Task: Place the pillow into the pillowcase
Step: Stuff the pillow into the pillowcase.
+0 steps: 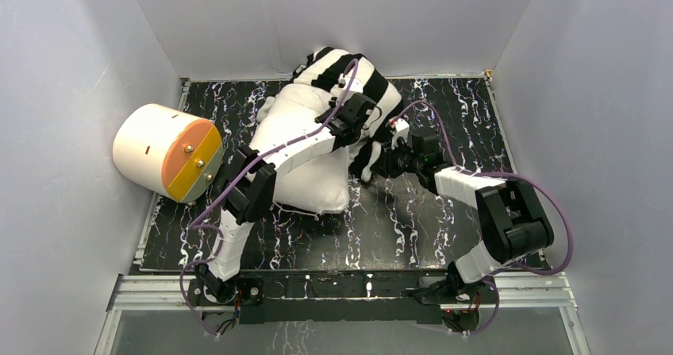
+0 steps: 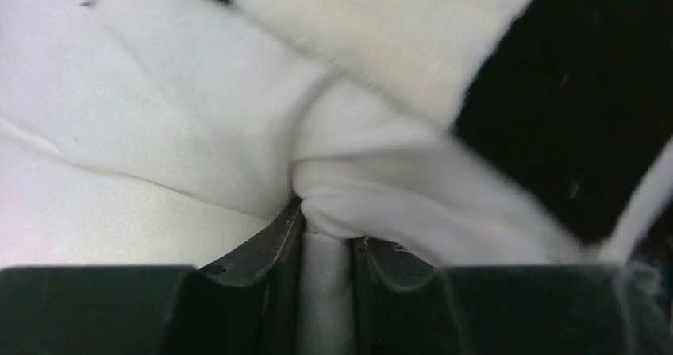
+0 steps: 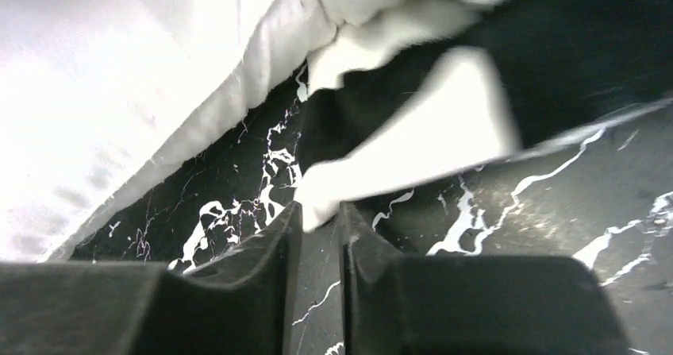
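Pillow point(image 1: 305, 152) lies mid-frame on the marbled tabletop point(image 1: 413, 228). The striped pillowcase point(image 1: 337, 63) covers its upper right end and bunches at upper centre.

Left gripper point(image 2: 325, 240): jaws clenched on a gathered fold of smooth white pillow fabric, with the fuzzy striped case just above and to the right.

Right gripper point(image 3: 317, 216): jaws a narrow slit apart, tabletop visible through the gap. A white corner of the pillowcase sits right at the tips; can't tell if it's pinched or loose.

In the way: the left arm point(image 1: 278, 160) lies diagonally across the pillow and hides its middle from above. A purple cable point(image 1: 347, 81) loops over the case. The cream cylinder point(image 1: 155, 144) with the orange face is at frame left, near the left arm's elbow and apart from the pillow.
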